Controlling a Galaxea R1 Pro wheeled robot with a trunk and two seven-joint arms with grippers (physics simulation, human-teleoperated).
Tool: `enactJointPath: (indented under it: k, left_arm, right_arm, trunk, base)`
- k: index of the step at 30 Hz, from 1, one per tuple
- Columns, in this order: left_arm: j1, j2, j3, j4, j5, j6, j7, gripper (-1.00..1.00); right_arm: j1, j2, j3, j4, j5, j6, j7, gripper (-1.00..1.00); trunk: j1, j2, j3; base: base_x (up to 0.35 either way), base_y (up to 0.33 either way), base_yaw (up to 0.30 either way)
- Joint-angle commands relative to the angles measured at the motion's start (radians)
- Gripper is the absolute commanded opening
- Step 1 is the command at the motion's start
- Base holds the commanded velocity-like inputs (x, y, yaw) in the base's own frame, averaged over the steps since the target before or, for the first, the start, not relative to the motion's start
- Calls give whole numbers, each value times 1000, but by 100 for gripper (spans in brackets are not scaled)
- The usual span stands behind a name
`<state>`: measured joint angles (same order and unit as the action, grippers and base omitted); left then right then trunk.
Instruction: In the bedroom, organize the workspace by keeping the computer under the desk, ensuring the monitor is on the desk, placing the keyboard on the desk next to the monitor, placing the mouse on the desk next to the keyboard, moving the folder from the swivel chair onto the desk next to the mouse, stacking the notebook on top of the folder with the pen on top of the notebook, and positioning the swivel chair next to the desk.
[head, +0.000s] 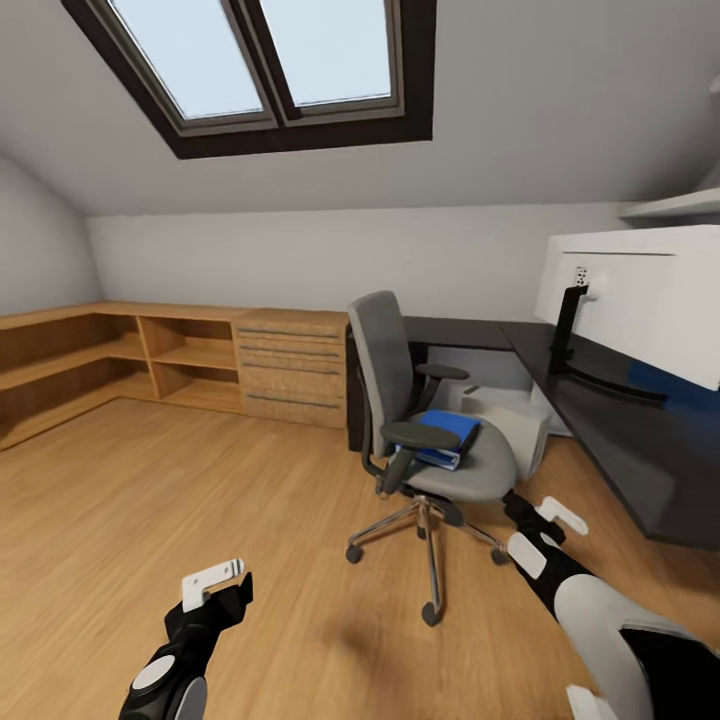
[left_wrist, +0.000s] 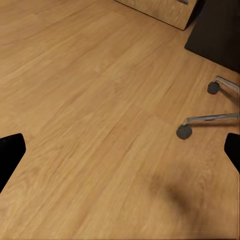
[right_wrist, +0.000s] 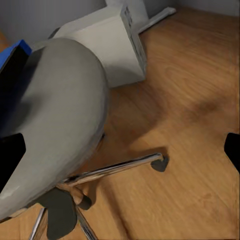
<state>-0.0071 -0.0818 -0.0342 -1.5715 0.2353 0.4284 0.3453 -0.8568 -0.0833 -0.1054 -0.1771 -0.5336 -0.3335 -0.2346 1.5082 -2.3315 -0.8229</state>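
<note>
Sloped grey-white ceiling, a black-framed skylight (head: 270, 70) and light wood floor (head: 150, 500) mark the bedroom, with a wooden drawer cabinet (head: 292, 365) along the far wall. By my reading, 2 parts of the task look settled: the monitor (head: 640, 300) stands on the black worktop (head: 620, 440), and the computer (head: 510, 425) sits on the floor beneath it. The keyboard, mouse, notebook and pen are not something I can pick out, so their steps cannot be judged. The folder (head: 445, 435) lies on the seat of the swivel chair (head: 430, 430), so moving it is left to do, and the chair stands a little out from the worktop.

The left end effector (head: 215, 590) hangs low over bare floor, well apart from the chair; its fingers sit at opposite edges of the left wrist view, spread wide and empty. The right end effector (head: 545, 520) is near the seat's front edge, just below and beside the folder; in the right wrist view the folder (right_wrist: 12, 62) shows past the seat, and the fingers are likewise wide apart, holding nothing
</note>
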Motion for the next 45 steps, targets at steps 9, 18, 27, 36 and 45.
enactJointPath:
  k: [9, 18, 27, 36, 45]
  left_arm:
    - [-1, 1, -2, 2, 10, 3, 7, 100]
    - [-1, 1, -4, 2, 9, 3, 5, 100]
    - [-1, -16, -10, 17, 5, 0, 8, 100]
    - [-1, -12, -9, 16, 5, 0, 6, 100]
    - [-1, -12, -9, 16, 5, 0, 6, 100]
  right_arm:
    - [-1, -13, -4, 1, -73, -2, 1, 100]
    - [-1, -8, -3, 1, -75, -2, 3, 100]
    - [-1, 14, 3, 4, -70, -12, 4, 100]
    - [-1, 22, 8, -2, -73, -18, -2, 100]
    - [-1, 20, 6, -2, -74, -16, -2, 100]
  trunk:
    - [0, 0, 0]
    - [0, 0, 0]
    - [0, 0, 0]
    - [0, 0, 0]
    - [0, 0, 0]
  base:
    - [0, 0, -267]
    - [198, 0, -63]
    - [66, 0, -1]
    - [0, 0, 0]
    - [147, 0, 0]
